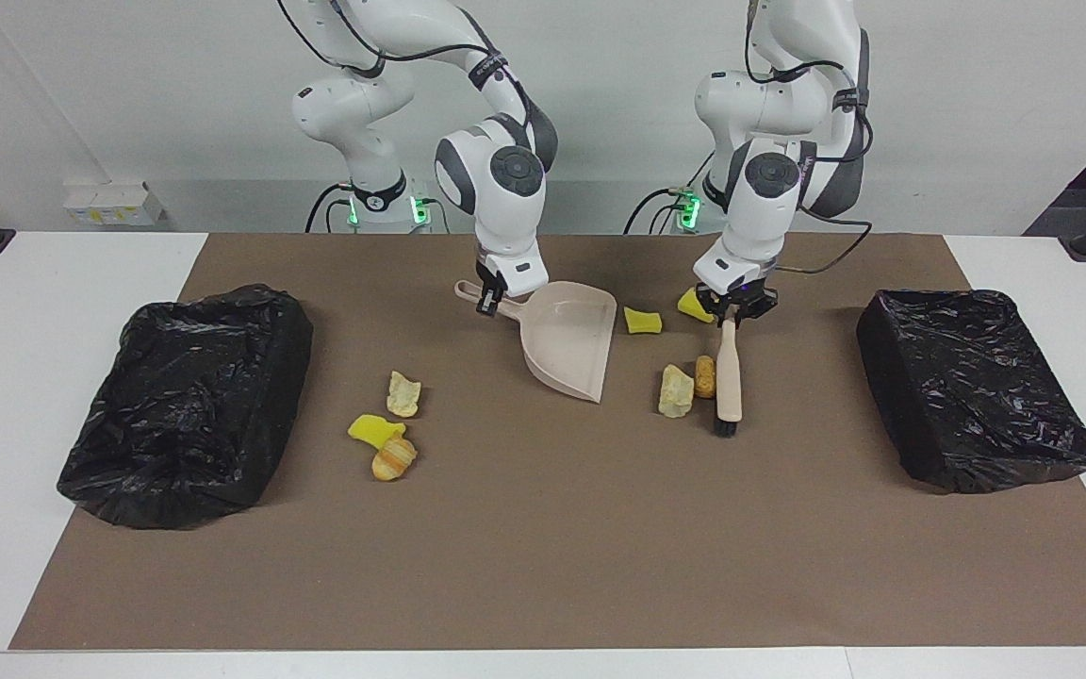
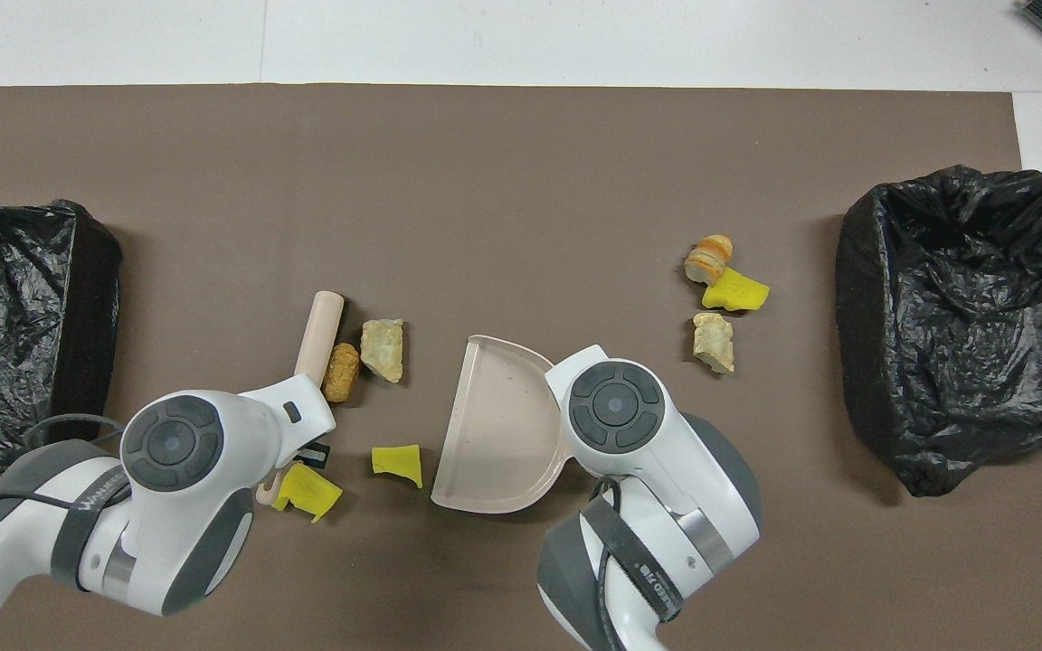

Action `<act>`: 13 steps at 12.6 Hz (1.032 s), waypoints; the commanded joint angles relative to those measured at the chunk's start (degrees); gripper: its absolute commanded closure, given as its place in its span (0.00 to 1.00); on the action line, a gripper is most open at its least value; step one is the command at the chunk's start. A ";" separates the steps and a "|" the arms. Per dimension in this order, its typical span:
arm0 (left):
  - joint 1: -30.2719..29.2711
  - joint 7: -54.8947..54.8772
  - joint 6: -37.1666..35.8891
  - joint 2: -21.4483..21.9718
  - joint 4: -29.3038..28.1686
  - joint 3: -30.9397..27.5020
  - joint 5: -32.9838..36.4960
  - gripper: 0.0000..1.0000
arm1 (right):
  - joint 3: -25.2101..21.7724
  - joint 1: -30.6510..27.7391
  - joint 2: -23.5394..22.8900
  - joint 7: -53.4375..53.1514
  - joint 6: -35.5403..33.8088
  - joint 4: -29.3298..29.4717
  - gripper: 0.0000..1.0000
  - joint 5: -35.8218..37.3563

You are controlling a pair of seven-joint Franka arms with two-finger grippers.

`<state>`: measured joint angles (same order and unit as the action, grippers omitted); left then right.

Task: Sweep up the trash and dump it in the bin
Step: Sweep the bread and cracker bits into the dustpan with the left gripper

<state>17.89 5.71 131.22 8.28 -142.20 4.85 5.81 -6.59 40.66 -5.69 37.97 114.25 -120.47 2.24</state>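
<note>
BENCH, mid-sweep: I'm working both arms over the brown mat point(image 1: 543, 566), w/ the beige dustpan point(image 1: 567, 344) sitting near the mat's middle, its open mouth facing the left arm's end. My right jaws are clamping together on the dustpan's handle, at the end nearer the robots. My left jaws are closing tight on the handle of the brush point(image 1: 728, 377), toward the left arm's end from the dustpan; the brush is pointing away from the robots, bristles down on the mat.

The trash is lying in two lots either side of the dustpan. Off its mouth: a brown lump point(image 1: 704, 375) is sitting right against the brush, and a cream lump point(image 1: 676, 391) is lying just beside that, btwn brush and dustpan. A yellow piece point(image 1: 642, 321) is lying near the mouth's corner nearer the robots; a 2nd yellow piece point(image 1: 692, 302) is showing partly under my left jaws. Toward the right arm's end from the dustpan, and farther from the robots than it, a tan lump point(image 1: 403, 394), a yellow scrap point(image 1: 373, 430) and a striped bun-like lump point(image 1: 394, 459) are clustering, the last two touching.

Two black-lined bins are standing well apart from the dustpan: one bin point(image 1: 189, 401) at the right arm's end, the other bin point(image 1: 972, 387) at the left arm's end.
</note>
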 commanded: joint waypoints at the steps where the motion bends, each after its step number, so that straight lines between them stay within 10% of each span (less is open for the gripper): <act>1: 5.30 -3.16 -1.13 0.86 0.08 -0.37 -0.36 1.00 | 0.00 0.21 -0.02 -1.85 1.41 -0.55 1.00 1.45; 7: 19.28 -2.46 -6.32 2.71 1.56 -0.36 -16.41 1.00 | 0.00 0.21 -0.02 -1.93 1.32 -0.55 1.00 1.45; 13: 15.80 5.43 -12.46 3.57 7.28 -0.98 -19.00 1.00 | 0.00 0.12 0.33 -1.59 1.67 -1.52 1.00 1.45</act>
<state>36.54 8.78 122.30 10.26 -136.52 4.08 -12.53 -6.62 40.73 -5.72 37.87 114.48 -120.85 2.25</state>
